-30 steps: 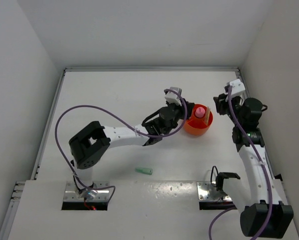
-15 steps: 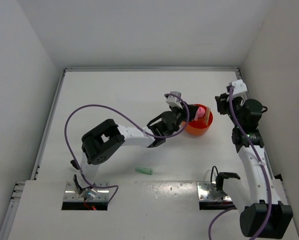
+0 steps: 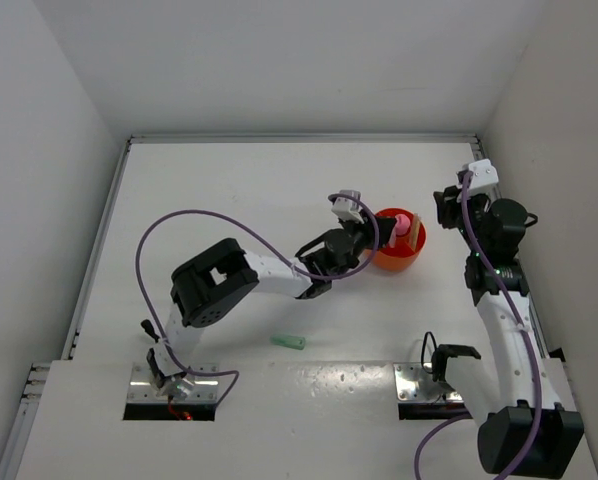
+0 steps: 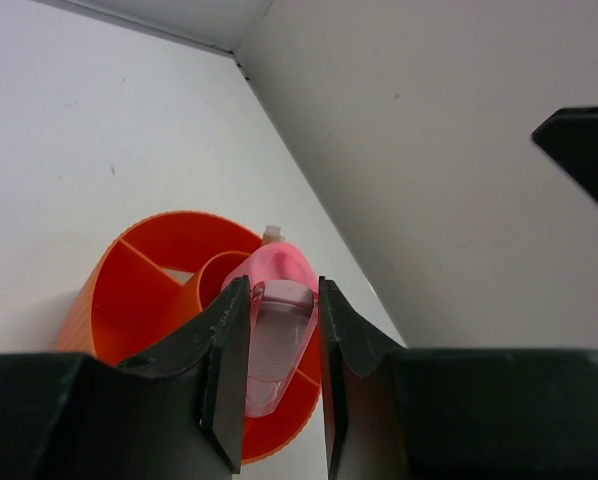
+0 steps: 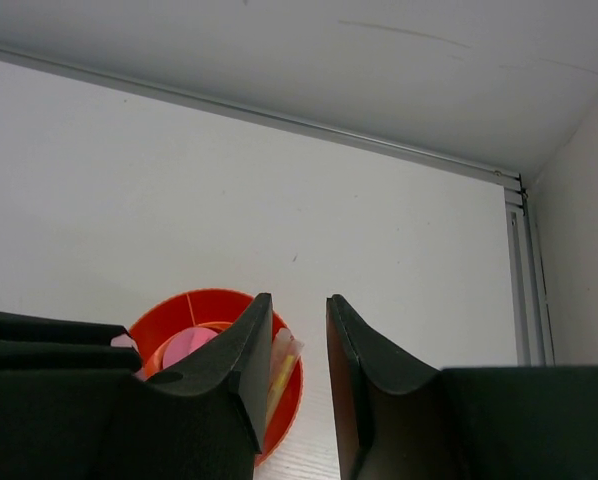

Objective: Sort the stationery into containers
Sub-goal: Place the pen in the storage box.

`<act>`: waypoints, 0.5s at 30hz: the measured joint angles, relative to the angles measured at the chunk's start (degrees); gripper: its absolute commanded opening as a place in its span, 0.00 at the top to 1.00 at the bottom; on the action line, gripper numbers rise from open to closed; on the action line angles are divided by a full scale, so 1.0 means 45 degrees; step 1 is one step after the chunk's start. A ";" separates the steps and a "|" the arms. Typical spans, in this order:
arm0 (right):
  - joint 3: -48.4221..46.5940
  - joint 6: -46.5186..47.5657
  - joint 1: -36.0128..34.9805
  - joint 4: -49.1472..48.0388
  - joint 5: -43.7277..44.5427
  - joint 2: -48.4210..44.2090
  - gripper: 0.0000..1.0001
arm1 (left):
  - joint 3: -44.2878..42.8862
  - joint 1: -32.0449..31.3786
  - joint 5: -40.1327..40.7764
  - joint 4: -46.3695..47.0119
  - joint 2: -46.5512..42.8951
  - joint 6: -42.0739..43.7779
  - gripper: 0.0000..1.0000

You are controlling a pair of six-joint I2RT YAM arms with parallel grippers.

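Observation:
The round orange cup (image 3: 389, 260) with inner dividers stands right of the table's middle. My left gripper (image 3: 373, 238) is at its left rim. In the left wrist view the gripper (image 4: 284, 292) is shut on a pale pink marker, with one end tilted over the cup (image 4: 129, 290). The round end of another pink thing (image 3: 402, 221) shows in the cup from the top. My right gripper (image 3: 447, 212) hangs right of the cup, with its jaws (image 5: 297, 305) slightly apart and empty. The right wrist view shows the cup (image 5: 204, 298) and a thin yellow stick (image 5: 282, 375) inside it. A green stubby marker (image 3: 288, 341) lies on the table near the front.
White walls close in the table on the left, back and right. A metal rail (image 5: 279, 120) runs along the back edge. The right arm's column (image 3: 504, 320) stands along the right side.
My left arm's elbow has swung right and slightly toward the back, and its wrist has dropped a little. The other pink thing stays in the cup. The right arm has hardly moved.

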State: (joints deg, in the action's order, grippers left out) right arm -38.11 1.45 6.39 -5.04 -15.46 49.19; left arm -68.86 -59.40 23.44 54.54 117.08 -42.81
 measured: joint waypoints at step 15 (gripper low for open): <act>0.0015 -0.0063 0.0233 -0.0112 -0.0010 -0.0005 0.71 | 0.0272 -0.0117 0.0083 -0.0097 0.0593 -0.0262 0.66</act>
State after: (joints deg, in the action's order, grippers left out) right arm -38.04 1.17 7.44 -5.54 -15.51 49.17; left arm -67.64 -59.92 23.81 54.11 119.74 -43.99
